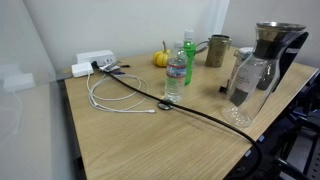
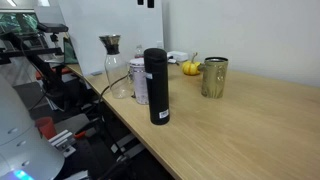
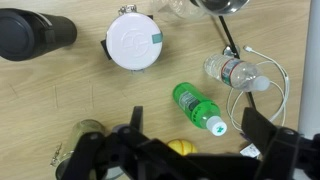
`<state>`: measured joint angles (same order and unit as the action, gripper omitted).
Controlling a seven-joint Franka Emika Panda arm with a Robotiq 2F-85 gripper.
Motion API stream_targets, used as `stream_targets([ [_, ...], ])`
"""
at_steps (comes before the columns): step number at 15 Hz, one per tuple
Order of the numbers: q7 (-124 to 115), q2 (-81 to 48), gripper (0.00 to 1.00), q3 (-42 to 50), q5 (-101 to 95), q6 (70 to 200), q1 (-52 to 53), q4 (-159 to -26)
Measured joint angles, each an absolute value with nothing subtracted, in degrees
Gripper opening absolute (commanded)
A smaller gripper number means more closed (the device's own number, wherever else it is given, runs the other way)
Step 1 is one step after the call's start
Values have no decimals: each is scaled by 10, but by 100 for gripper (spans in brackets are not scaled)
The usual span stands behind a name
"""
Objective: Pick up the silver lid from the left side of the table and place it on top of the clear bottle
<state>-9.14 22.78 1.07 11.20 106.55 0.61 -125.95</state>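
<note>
The clear bottle (image 1: 176, 76) stands upright mid-table; it also shows from above in the wrist view (image 3: 236, 72). A tiny flat grey round piece, the silver lid (image 1: 165, 104), lies on the table just in front of the bottle, beside the black cable. I can make it out in the wrist view. My gripper (image 3: 198, 130) is open and empty, high above the table, over the green bottle (image 3: 198, 107) and apart from everything. It does not show in either exterior view.
Around the clear bottle stand the green bottle (image 1: 188, 54), a metal mug (image 1: 217, 50), a glass carafe (image 1: 260, 68), a yellow fruit (image 1: 160, 59), a black thermos (image 2: 157, 86) and a white can (image 3: 133, 42). A white cable (image 1: 115, 100) and white adapter (image 1: 94, 63) lie nearby.
</note>
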Motion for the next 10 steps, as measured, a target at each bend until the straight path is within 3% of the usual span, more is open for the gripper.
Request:
stream_targets([
  [10,-94,227,100,-9,112,1066,13,-1260],
])
